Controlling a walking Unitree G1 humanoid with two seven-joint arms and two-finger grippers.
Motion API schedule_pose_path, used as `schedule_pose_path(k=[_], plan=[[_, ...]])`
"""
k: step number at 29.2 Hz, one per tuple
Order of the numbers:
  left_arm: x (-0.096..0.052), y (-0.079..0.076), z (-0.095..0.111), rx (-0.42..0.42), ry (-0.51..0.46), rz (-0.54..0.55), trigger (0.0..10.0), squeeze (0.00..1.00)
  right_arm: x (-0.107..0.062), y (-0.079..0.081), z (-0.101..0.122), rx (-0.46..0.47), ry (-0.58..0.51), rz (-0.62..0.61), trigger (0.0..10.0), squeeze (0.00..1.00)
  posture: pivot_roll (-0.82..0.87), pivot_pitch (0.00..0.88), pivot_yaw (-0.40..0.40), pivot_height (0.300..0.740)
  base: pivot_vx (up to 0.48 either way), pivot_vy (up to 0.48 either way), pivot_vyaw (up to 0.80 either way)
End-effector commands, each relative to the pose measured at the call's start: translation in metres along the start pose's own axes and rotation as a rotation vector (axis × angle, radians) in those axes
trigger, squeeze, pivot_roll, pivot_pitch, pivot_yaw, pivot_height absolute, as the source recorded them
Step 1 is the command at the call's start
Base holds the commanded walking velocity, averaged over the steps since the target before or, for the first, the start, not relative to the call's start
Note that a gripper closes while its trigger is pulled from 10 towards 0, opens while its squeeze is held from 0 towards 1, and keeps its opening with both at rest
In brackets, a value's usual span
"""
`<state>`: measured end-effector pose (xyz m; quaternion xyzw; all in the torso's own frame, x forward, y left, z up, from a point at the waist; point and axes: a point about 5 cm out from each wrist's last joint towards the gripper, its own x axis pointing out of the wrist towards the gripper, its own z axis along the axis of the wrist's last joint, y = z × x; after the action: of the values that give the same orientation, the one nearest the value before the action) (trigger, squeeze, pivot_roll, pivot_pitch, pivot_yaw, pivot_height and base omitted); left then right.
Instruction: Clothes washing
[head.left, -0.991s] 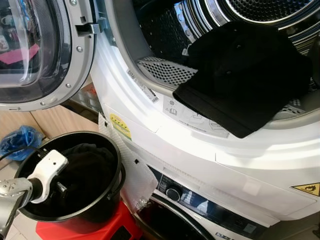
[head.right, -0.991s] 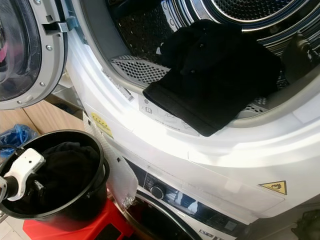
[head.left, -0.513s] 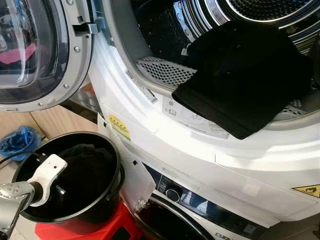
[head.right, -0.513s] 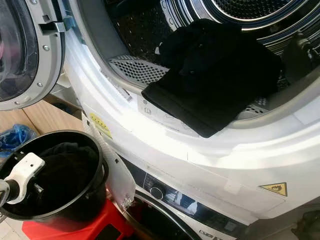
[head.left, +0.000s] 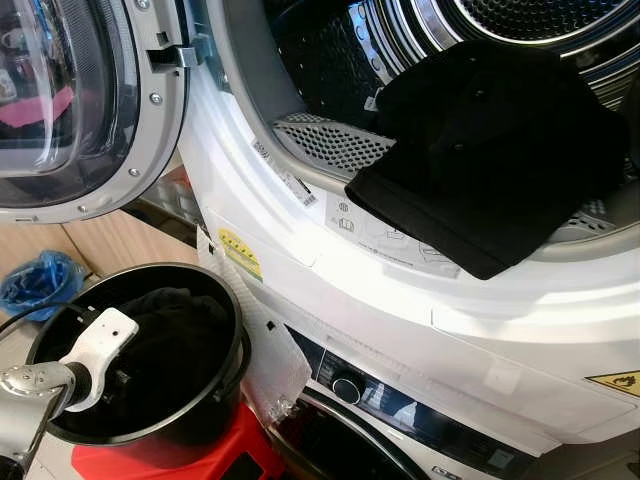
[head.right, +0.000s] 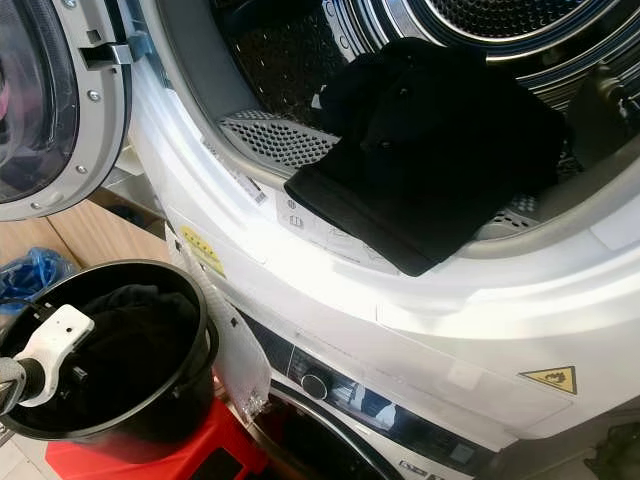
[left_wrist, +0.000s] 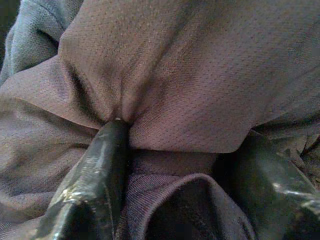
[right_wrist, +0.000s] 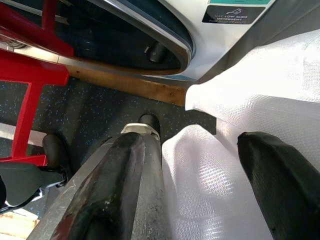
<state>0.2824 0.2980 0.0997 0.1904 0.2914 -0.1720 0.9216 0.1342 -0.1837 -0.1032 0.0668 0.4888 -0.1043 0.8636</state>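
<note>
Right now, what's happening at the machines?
The left hand is down in the black bucket on the red stool, its fingers pressed into dark clothing there. A black garment lies draped over the lip of the open upper drum. The right hand hangs idle, fingers apart.

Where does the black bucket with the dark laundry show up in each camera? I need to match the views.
Left eye view: black bucket at lower left, on the red stool.
Right eye view: bucket at lower left.
Left wrist view: fingers pressed into the dark laundry; the bucket itself cannot be made out.
Right wrist view: not in it.
Shared landmark: yellow sticker.
</note>
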Motion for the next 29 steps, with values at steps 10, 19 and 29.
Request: schedule_pose_path(k=[10,19,29], plan=[[0.0048,-0.0067,-0.0056,0.005,0.031,-0.025,0.0,0.0,-0.0019,0.0002,-0.0101,0.013,0.034,-0.001,10.0,0.0,0.09,0.151,-0.019,0.74,0.0,0.0,0.0],[0.0048,-0.0054,-0.0047,0.029,0.032,-0.028,0.0,0.0,-0.0017,0.0012,-0.0092,0.01,0.032,0.002,10.0,0.0,0.09,0.131,-0.016,0.74,0.0,0.0,0.0],[0.0055,-0.0052,-0.0028,0.042,0.028,-0.035,0.0,0.0,-0.0011,0.0031,-0.0073,0.001,0.029,0.008,10.0,0.0,0.09,0.108,-0.014,0.74,0.0,0.0,0.0]])
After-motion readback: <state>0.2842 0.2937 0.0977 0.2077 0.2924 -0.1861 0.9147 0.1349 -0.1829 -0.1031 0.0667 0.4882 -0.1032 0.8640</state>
